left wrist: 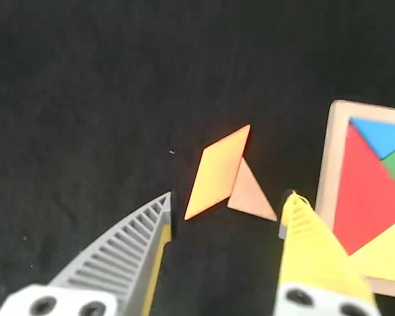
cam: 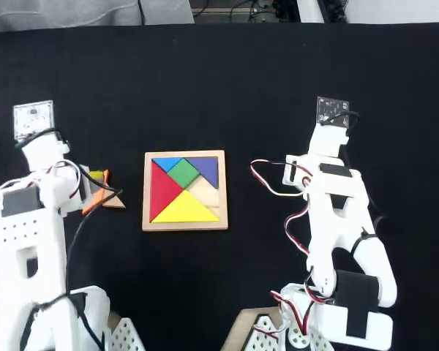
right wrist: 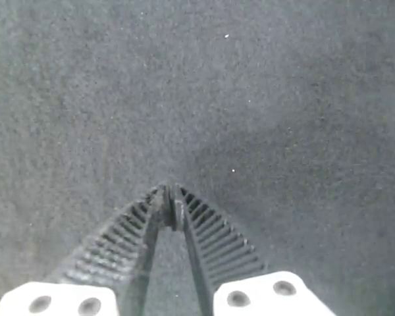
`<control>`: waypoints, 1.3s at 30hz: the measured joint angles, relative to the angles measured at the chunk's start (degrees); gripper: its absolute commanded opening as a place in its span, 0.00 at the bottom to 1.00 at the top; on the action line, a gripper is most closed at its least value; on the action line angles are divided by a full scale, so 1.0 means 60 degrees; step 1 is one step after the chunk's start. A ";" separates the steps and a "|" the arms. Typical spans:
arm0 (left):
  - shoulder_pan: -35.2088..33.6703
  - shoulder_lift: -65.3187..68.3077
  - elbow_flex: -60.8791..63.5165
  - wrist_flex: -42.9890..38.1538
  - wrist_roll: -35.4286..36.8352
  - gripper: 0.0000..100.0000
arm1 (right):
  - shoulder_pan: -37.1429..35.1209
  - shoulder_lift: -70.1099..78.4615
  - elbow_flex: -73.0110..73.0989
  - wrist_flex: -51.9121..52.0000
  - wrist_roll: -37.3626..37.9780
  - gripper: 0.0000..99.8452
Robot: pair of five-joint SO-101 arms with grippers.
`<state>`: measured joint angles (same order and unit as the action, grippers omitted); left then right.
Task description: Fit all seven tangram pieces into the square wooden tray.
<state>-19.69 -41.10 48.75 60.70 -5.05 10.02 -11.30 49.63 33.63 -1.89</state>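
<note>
The square wooden tray lies in the middle of the black cloth. It holds a red triangle, a yellow triangle, a blue piece, a green piece and a dark blue piece. Bare wood shows on its right side. An orange parallelogram and a tan triangle lie touching on the cloth left of the tray. My left gripper hovers open just above these two pieces. My right gripper is shut and empty over bare cloth.
The right arm stands to the right of the tray, apart from it. A red and white cable loops off it toward the tray's right edge. Wooden mounts sit at the front edge.
</note>
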 measured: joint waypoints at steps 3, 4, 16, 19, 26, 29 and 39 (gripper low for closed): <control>-0.0015 0.1289 -0.0234 -0.0073 0.0000 0.27 | 0.0000 0.0000 0.0000 0.0000 0.0000 0.01; -0.0059 0.1861 -0.0469 -0.0073 0.0000 0.27 | 0.0000 0.0000 0.0000 0.0000 0.0000 0.01; -0.0190 0.5875 -0.2652 0.0205 -0.0425 0.26 | 0.0000 0.0000 0.0000 0.0000 0.0000 0.01; 0.0498 0.5289 -0.2315 0.0498 0.0293 0.26 | -0.0088 0.0000 0.0000 0.0000 0.0000 0.01; 0.1377 0.4425 -0.1451 0.0542 0.4967 0.27 | -0.0132 0.0000 0.0000 0.0000 0.0000 0.01; 0.1275 0.4396 -0.1026 0.0015 0.6564 0.27 | -0.0132 0.0000 0.0000 0.0000 0.0000 0.01; 0.1187 0.4396 0.0161 -0.1714 0.6462 0.26 | -0.0147 0.0000 0.0000 0.0000 0.0000 0.01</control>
<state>-12.57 -14.73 49.71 50.42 33.71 9.14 -11.30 49.63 33.63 -1.89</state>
